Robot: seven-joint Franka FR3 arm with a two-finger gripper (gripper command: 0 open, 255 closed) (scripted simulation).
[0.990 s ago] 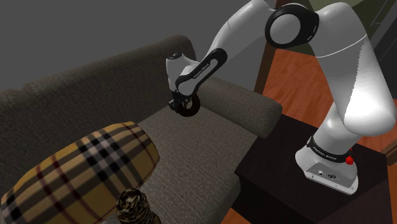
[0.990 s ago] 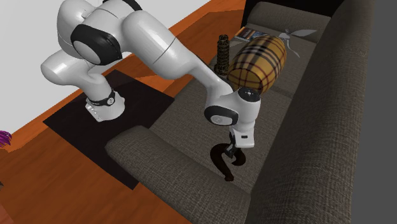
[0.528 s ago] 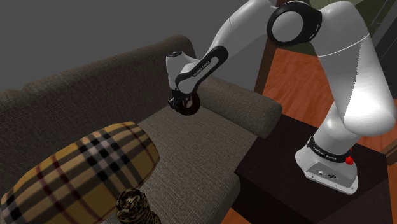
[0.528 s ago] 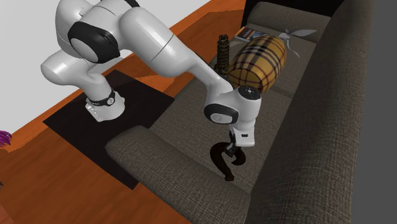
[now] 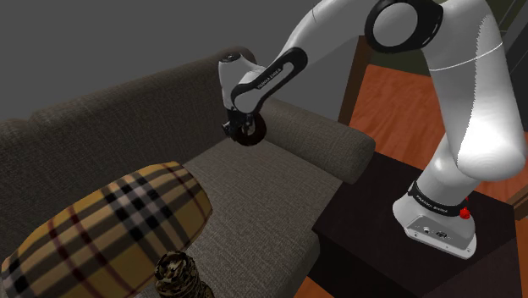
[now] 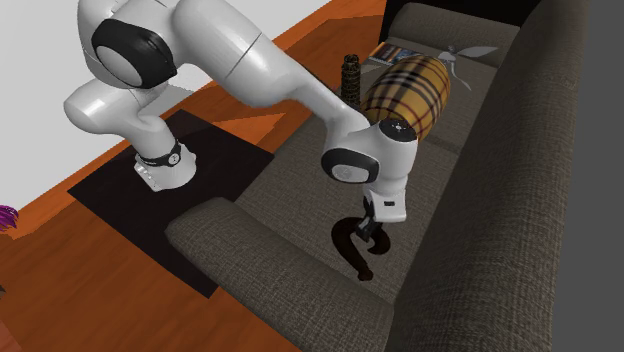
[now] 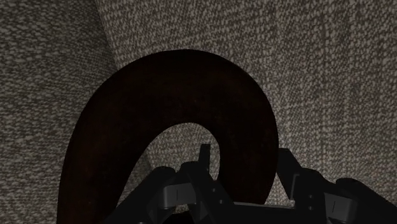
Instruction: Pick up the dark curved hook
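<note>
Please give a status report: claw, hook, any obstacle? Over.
Claw shut on dark curved hook. Hook over sofa seat, beside armrest. No obstacle seen nearby.

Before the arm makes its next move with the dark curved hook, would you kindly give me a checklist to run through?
1. Grasp made: ok. One limb of the dark curved hook sits clasped in the pincer.
2. Grip balance: cannot tell. The hook is held near one end, with most of its curve beyond the fingers, so it might pivot.
3. Hook off the sofa seat: cannot tell. In the second exterior view its lower end shows close to the fabric.
4. Armrest clearance: ok. It stands apart from the hook, toward the shoulder view's right.
5. Plaid cushion clearance: ok. It lies farther along the seat.
</note>
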